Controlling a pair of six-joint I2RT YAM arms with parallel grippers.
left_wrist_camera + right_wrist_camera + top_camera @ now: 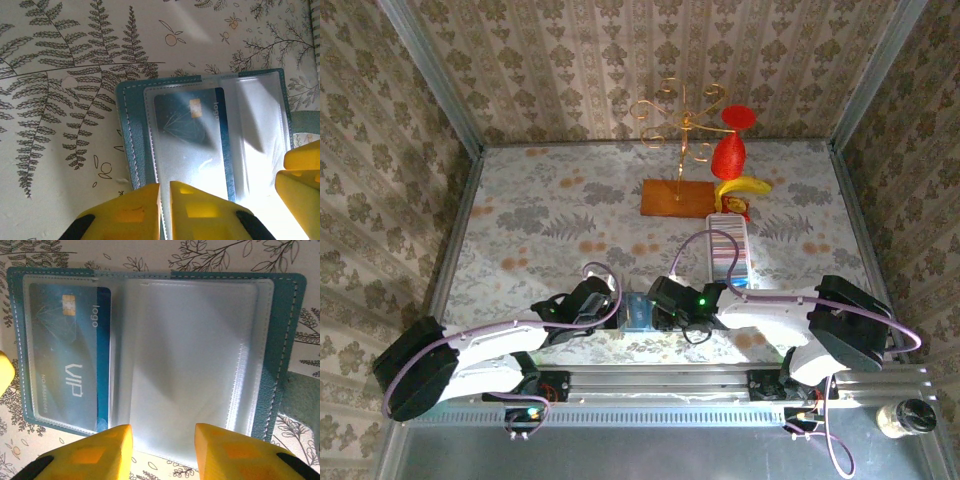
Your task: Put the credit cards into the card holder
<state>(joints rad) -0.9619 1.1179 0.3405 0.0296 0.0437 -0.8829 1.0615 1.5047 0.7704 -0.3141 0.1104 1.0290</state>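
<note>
Fig.: card holder [287,340] lies opened flat, sleeves up, betw. both grippers, so pockets stay reachable. Blue card [65,350] sits in one pocket; the other is empty. Left gripper [165,194]: jaws nearly together at holder's near edge, prob. steadying it. Right gripper [163,440]: spread, empty, over the empty pocket. Spare cards [729,250] stacked further back.

Open card holder [131,135], blue credit card [185,120] sleeved, left pincer [165,187] closed

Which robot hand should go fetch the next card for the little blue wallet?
Right, probably. The white tray of credit cards lies on its side, just beyond the right hand, whose fingers stand open and empty. The left hand is farther away, fingers nearly together at the card holder.
</note>
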